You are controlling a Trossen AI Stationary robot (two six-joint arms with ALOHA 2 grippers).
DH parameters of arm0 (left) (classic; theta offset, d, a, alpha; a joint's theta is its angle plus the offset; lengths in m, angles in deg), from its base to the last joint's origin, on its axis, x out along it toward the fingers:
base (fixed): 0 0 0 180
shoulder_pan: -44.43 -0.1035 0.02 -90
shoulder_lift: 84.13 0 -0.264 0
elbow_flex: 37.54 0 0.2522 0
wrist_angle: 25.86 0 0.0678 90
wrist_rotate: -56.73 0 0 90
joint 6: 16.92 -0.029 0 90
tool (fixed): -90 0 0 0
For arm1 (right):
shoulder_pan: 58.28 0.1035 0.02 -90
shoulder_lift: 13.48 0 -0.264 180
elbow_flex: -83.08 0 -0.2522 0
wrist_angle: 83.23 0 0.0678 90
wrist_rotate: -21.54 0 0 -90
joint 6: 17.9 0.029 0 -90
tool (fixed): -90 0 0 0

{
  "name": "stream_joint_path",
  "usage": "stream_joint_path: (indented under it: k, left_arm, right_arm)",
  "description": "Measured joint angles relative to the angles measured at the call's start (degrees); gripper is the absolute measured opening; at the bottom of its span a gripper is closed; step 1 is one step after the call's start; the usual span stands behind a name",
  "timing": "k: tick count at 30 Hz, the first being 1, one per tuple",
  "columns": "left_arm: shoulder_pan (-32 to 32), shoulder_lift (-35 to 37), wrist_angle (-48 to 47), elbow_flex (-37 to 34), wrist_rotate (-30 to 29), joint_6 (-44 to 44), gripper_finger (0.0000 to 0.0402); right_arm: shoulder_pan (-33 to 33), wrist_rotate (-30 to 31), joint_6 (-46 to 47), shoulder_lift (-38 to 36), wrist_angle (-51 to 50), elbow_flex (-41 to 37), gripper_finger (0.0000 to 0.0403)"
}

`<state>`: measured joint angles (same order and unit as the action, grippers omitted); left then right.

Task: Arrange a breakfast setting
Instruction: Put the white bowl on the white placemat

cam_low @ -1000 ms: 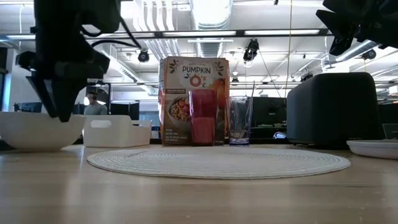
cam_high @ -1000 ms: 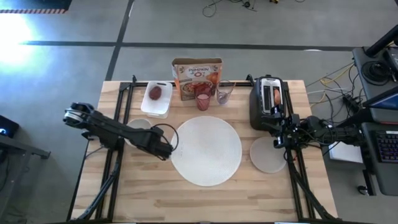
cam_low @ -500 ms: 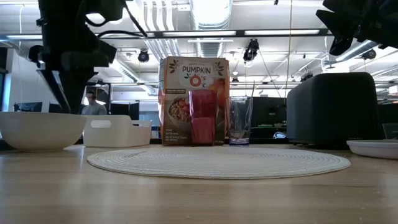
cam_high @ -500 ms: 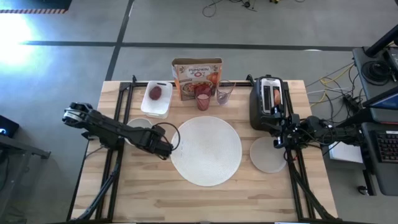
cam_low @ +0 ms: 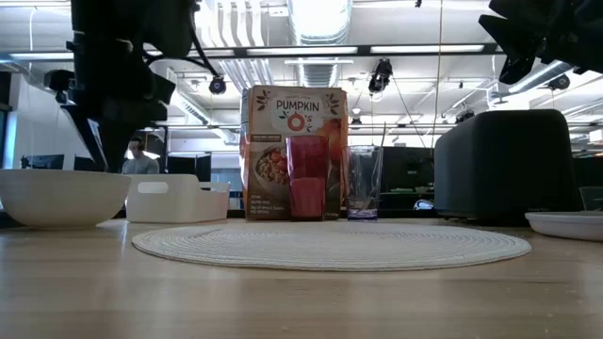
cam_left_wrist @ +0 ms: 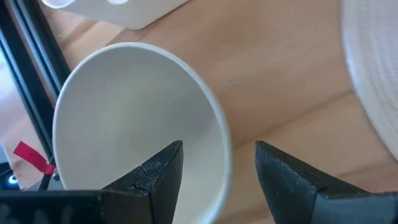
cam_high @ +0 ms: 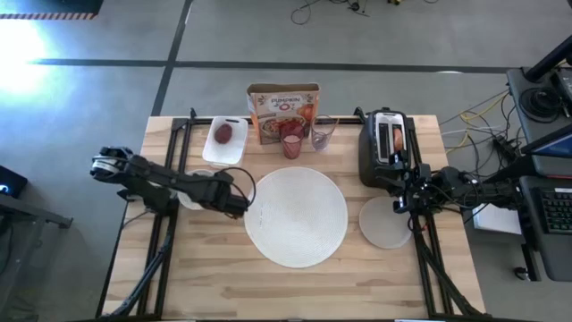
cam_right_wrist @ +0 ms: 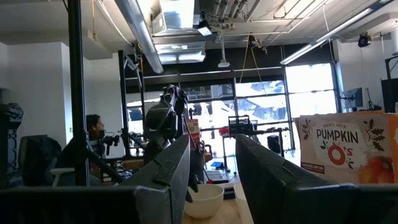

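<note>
Two fingers of my left gripper [cam_left_wrist: 214,165] spread, straddling bowl [cam_left_wrist: 124,124] rim. Right gripper [cam_high: 399,199] spread, waiting above small plate [cam_high: 384,224] beside toaster [cam_high: 382,148].

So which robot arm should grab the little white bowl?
Probably the left one. The left gripper hangs open right over the small white bowl, its fingers either side of the rim. The right gripper waits by the toaster, across the table.

Cereal box [cam_high: 283,110], toaster [cam_high: 386,148], glass [cam_high: 323,132]
</note>
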<state>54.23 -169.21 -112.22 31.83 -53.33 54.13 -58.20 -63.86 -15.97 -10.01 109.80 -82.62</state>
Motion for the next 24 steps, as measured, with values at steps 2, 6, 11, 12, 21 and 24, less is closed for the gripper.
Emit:
stream_joint_path:
  k: [2,6,11,12,21,24]
  left_arm:
    - [-0.6,0.0,0.8,-1.3,0.0,0.3,0.0182]
    - [-1.1,0.0,6.9,-5.1,1.7,0.6,0.0182]
    - [-1.1,0.0,12.5,-8.7,2.1,1.2,0.0172]
    - [-1.1,0.0,13.1,-9.2,2.1,1.4,0.0165]
    - [-1.1,0.0,13.6,-9.6,3.1,1.5,0.0046]
    - [-1.1,0.0,13.7,-8.5,3.1,1.5,0.0009]
  right_arm:
    - [0.0,0.0,0.0,0.0,0.0,0.0,0.0118]
    - [0.0,0.0,0.0,0.0,0.0,0.0,0.0118]
    - [0.0,0.0,0.0,0.0,0.0,0.0,0.0118]
    - [0.0,0.0,0.0,0.0,0.0,0.0,0.0118]
    - [0.0,0.0,0.0,0.0,0.0,0.0,0.0118]
    - [0.0,0.0,0.0,0.0,0.0,0.0,0.0118]
